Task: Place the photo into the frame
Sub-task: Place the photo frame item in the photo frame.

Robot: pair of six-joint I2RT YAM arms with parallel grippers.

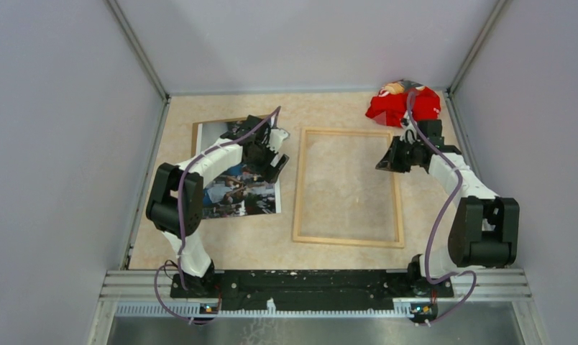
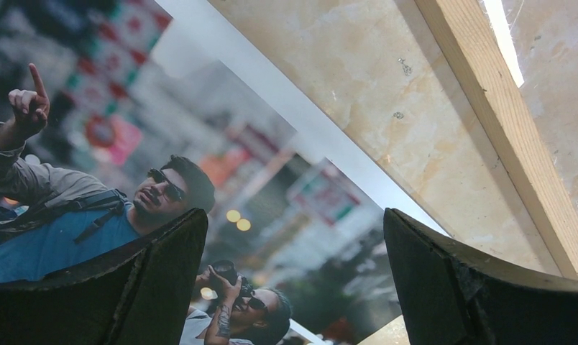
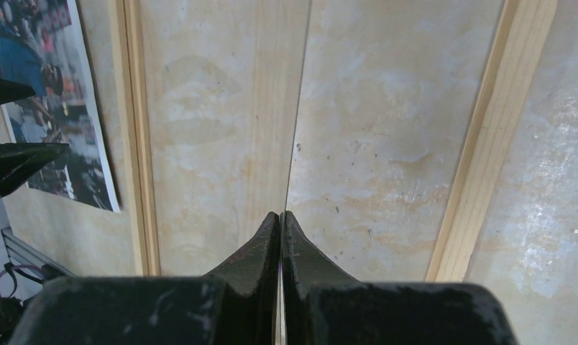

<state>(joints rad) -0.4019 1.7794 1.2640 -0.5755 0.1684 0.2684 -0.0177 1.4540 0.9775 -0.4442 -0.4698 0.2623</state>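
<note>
The frame [image 1: 349, 241] lies flat in the middle of the table [image 1: 221, 237], a light wood rectangle with the marbled top showing through it. The photo [image 1: 236, 194] lies face up to the left of the frame, close beside its left rail but apart from it, with a strip of bare table between them. Under the photo, a brown backing board [image 1: 196, 140] shows along the edges farthest from the frame. A red cloth [image 1: 401, 106] sits bunched beyond the frame's far right corner.

The left gripper [image 1: 270, 162] hangs over the side of the photo nearest the frame, its jaws spread wide. In the left wrist view one finger [image 2: 157, 287] stands over the printed crowd scene and the other over the table toward the frame's rail [image 2: 516, 144]. Whether either finger touches the print cannot be told.

The right gripper [image 1: 387, 162] is at the far part of the frame's right rail, pointing in across the frame. Its jaws are pressed together [image 3: 281, 237]. A thin straight line runs from between the tips out across the inside of the frame, like the edge of a clear sheet. Whether the jaws pinch it cannot be told.
</note>
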